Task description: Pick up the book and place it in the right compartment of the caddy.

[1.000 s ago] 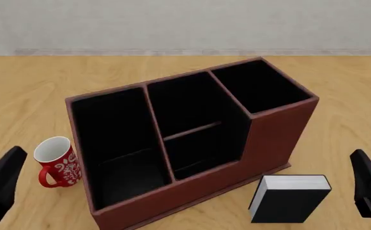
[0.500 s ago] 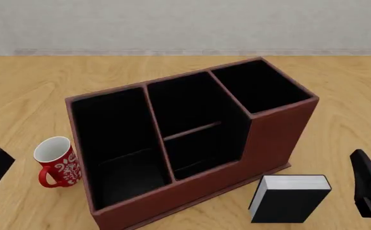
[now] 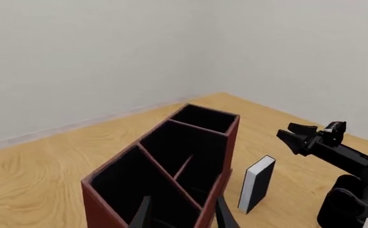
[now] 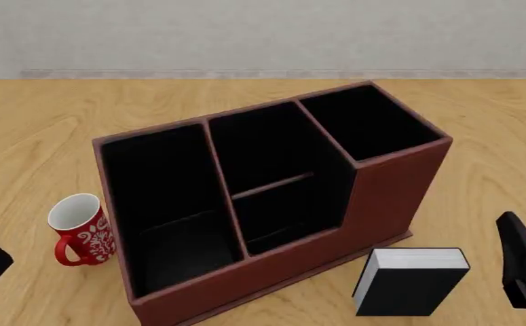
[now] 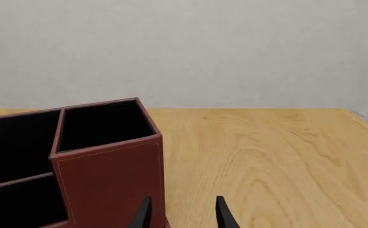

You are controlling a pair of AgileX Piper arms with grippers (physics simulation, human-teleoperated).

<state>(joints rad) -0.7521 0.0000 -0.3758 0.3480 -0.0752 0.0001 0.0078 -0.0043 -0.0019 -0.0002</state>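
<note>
**Book stands at my right arm's doorstep, nothing gripped yet**

My right gripper point(image 5: 180, 213) has its two fingers apart with only bare table between them; it holds nothing. In the front view that same gripper point(image 4: 523, 272) sits at the right edge of the table at about four o'clock, and the book point(image 4: 411, 280) lies just beside it, toward nine o'clock from the fingers. That is the relation the pick-up turns on: the book is near my right arm and well apart from my left, so I judge the right should take it.

My left gripper point(image 3: 180, 213) is also spread and empty, low at the eight o'clock corner of the front view, beyond a red-and-white mug point(image 4: 81, 230).

The book point(image 3: 257, 183) stands upright on one edge, a black cover facing the camera in the front view and the white pages showing along its top. Its long axis runs roughly three to nine o'clock, at a clear angle to the caddy's front wall. It stands just in front of the caddy point(image 4: 395, 190), close but apparently not touching, though the gap is hard to read from this angle.

The right compartment point(image 4: 368, 122) is the tall end cell at about twelve o'clock from the book, open at the top and dark inside. I would expect to close across the book's thin dimension, lift above that high wall, then lower it in.
</note>
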